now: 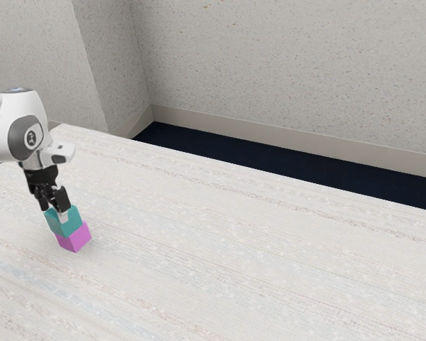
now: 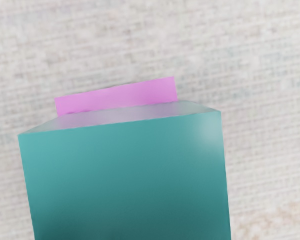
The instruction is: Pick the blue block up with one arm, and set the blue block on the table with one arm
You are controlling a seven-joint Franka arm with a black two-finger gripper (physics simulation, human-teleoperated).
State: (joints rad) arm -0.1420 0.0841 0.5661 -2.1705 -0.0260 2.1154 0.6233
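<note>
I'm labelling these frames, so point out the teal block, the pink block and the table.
Teal block (image 2: 127, 175): wrist view, broad face.
Pink block (image 2: 117, 95): wrist view, exposed strip.
Table (image 1: 270, 263): exterior view, bare tabletop.

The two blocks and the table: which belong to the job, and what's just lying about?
For the job:
blue-green block, to be moved
table, where it goes
end effector, at that block

Just there:
pink block, beneath the other

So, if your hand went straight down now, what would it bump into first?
Most likely the blue-green block, right at the tip of my hand. Next below looks like the pink block, though I can't tell if they touch.
</note>
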